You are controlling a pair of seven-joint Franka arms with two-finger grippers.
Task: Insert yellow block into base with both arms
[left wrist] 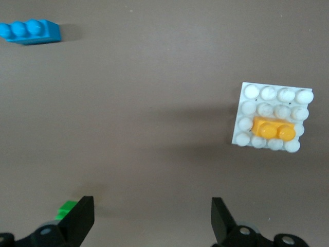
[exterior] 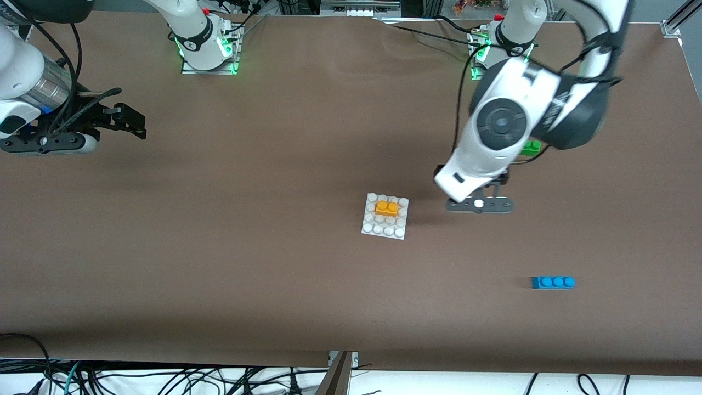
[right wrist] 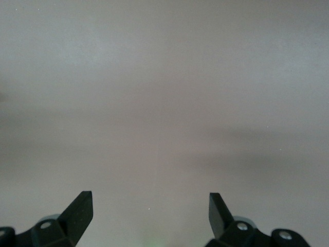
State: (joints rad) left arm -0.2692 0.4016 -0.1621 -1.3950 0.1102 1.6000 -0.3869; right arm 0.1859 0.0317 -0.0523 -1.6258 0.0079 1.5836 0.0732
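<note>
The white studded base (exterior: 373, 226) lies near the middle of the table. The yellow block (exterior: 386, 208) sits on its studs, in the second row from the edge facing the robots. In the left wrist view the block (left wrist: 275, 128) lies flat among the base's studs (left wrist: 252, 92). My left gripper (left wrist: 152, 218) hangs open over bare table beside the base, toward the left arm's end, with nothing between its fingers. At the right arm's end of the table, well away from the base, my right gripper (exterior: 134, 119) is open over bare table and holds nothing.
A blue three-stud brick (exterior: 553, 282) lies nearer the front camera, toward the left arm's end. A green brick (exterior: 531, 146) peeks out from under the left arm; its corner (left wrist: 66, 210) shows by one left finger. Cables trail along the table's front edge.
</note>
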